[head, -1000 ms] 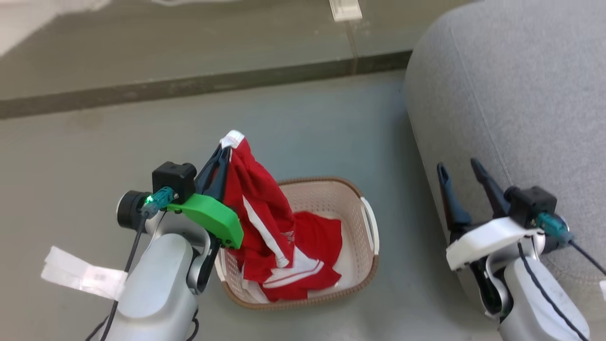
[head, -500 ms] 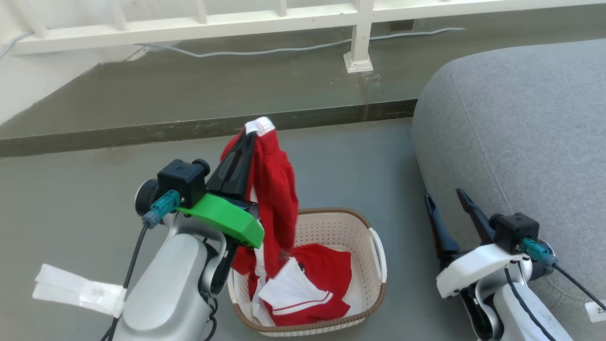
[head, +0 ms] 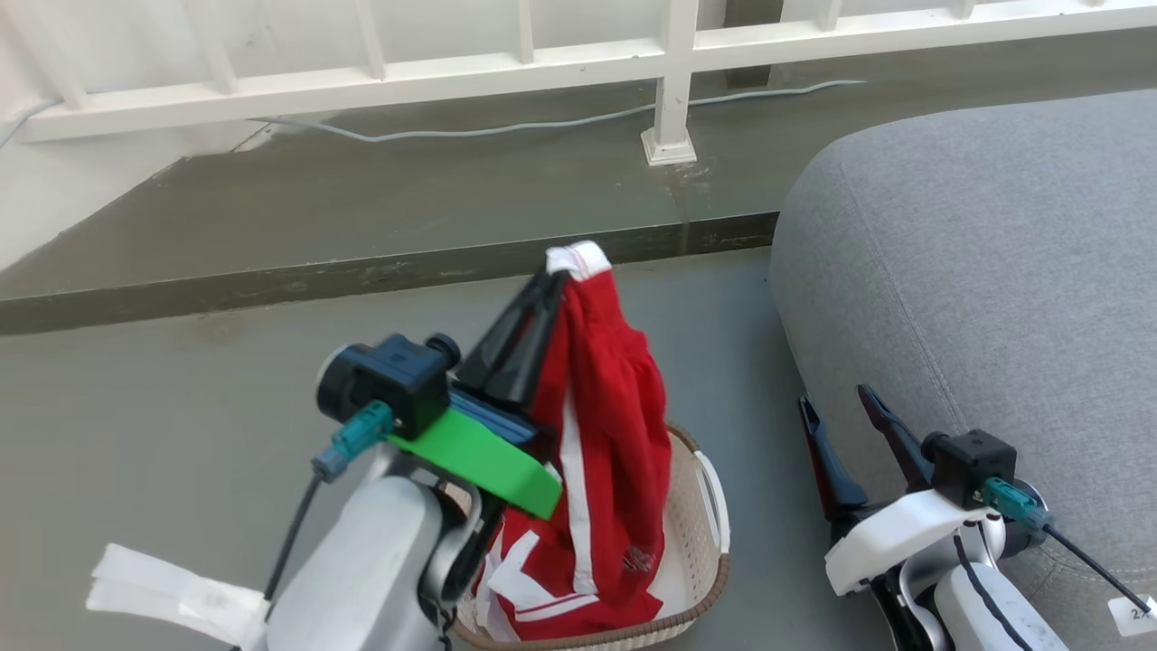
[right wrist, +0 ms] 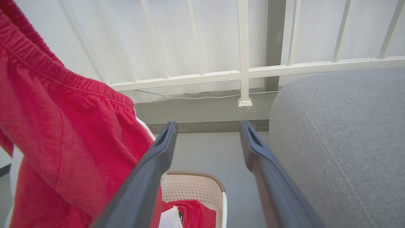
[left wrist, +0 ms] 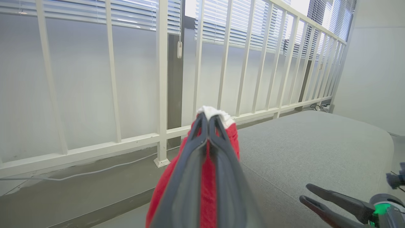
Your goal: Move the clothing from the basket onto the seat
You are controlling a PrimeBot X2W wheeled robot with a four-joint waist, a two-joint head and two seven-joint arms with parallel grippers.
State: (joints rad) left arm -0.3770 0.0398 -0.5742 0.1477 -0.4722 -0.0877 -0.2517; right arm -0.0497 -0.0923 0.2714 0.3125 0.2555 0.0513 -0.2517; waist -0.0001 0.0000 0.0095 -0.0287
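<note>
My left gripper is shut on the white-trimmed edge of a red garment, which hangs down from it over the cream basket. More red and white clothing lies inside the basket. In the left wrist view the closed left gripper pinches the red garment with the white trim at the tips. My right gripper stands open and empty beside the grey seat, right of the basket. The right wrist view shows the open right gripper, the hanging red garment, the basket and the seat.
A white railing with a post base runs along the back above a raised dark step. A grey cable lies on that step. A white paper strip is attached to my left arm at the lower left.
My left gripper has risen and moved right toward the seat with the red garment, pulling it up out of the basket. The head camera has tilted up, bringing the railing into view. The right gripper stays open.
</note>
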